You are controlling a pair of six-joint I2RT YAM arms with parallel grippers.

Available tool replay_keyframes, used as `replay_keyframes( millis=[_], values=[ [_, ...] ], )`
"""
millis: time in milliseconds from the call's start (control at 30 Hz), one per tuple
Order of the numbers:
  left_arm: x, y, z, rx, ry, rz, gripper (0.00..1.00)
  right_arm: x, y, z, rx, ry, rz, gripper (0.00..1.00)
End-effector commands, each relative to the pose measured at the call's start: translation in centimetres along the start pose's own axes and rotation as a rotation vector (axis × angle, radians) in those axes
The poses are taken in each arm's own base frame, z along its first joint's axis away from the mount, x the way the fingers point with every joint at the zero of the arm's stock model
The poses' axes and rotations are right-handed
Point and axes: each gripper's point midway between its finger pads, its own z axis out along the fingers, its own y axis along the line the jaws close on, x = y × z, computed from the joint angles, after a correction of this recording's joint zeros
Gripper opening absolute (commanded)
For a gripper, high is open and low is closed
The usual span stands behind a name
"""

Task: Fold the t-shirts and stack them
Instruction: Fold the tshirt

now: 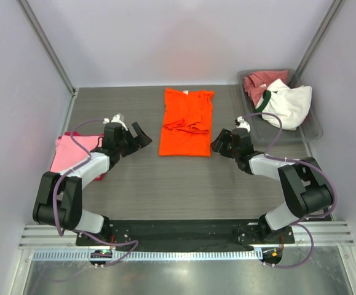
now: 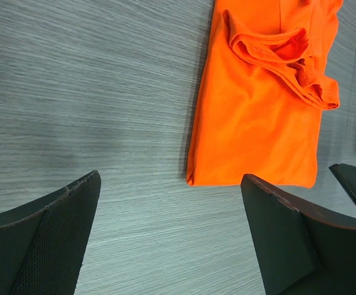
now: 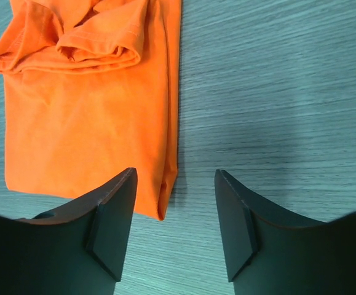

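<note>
- Top external: the half-folded orange t-shirt lies centrally on the table, toward its far edge. The left gripper and right gripper flank its near corners, seemingly for the next fold.
- Left wrist: jaws spread wide, empty.
- Right wrist: jaws likewise parted, nothing held.

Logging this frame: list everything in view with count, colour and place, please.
table: one, grey wood grain
bin: one, grey, table's far right corner
orange t-shirt: one, bright orange, table centre, partly folded
pink t-shirt: one, light pink, table's left edge
rose-red t-shirt: one, dusty red, crumpled in the bin
white t-shirt: one, white with dark green collar, crumpled in the bin
left gripper: one, black, open, left of the orange t-shirt
right gripper: one, black, open, right of the orange t-shirt
</note>
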Motion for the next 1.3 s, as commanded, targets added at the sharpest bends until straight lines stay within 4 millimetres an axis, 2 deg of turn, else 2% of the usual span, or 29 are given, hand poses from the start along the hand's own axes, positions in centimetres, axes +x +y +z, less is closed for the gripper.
replay_keyframes(
  millis=[0, 333, 500, 567, 700, 833, 1100, 1267],
  values=[
    [-1.2, -1.2, -0.3, 0.05, -0.05, 0.029, 0.95, -1.3, 1.0, 0.3, -0.015, -0.051, -0.007, 0.58],
    [-0.2, -1.5, 0.3, 0.03, 0.007, 0.025, 0.91, 0.1, 1.0, 1.0, -0.001, 0.017, 0.017, 0.54],
    [0.2, -2.3, 0.2, 0.04, 0.023, 0.023, 0.91, 0.6, 1.0, 1.3, -0.002, 0.034, 0.022, 0.53],
    [0.9, -2.4, 0.4, 0.035, 0.042, 0.031, 0.89, 0.7, 1.3, 1.5, -0.005, 0.039, 0.02, 0.51],
    [1.7, -2.6, 0.8, 0.03, 0.077, 0.03, 0.81, 2.1, 2.1, 2.0, -0.041, 0.11, 0.022, 0.47],
    [2.6, -2.8, 1.5, 0.025, 0.114, 0.036, 0.81, 2.7, 2.3, 2.4, -0.043, 0.136, 0.022, 0.47],
    [4.1, -2.7, 3.1, 0.012, 0.184, 0.04, 0.78, 3.6, 2.3, 1.9, -0.043, 0.177, 0.048, 0.47],
    [4.7, -2.3, 2.8, -0.022, 0.212, 0.038, 0.78, 3.9, 2.6, 0.9, -0.06, 0.188, 0.057, 0.45]
  ],
)
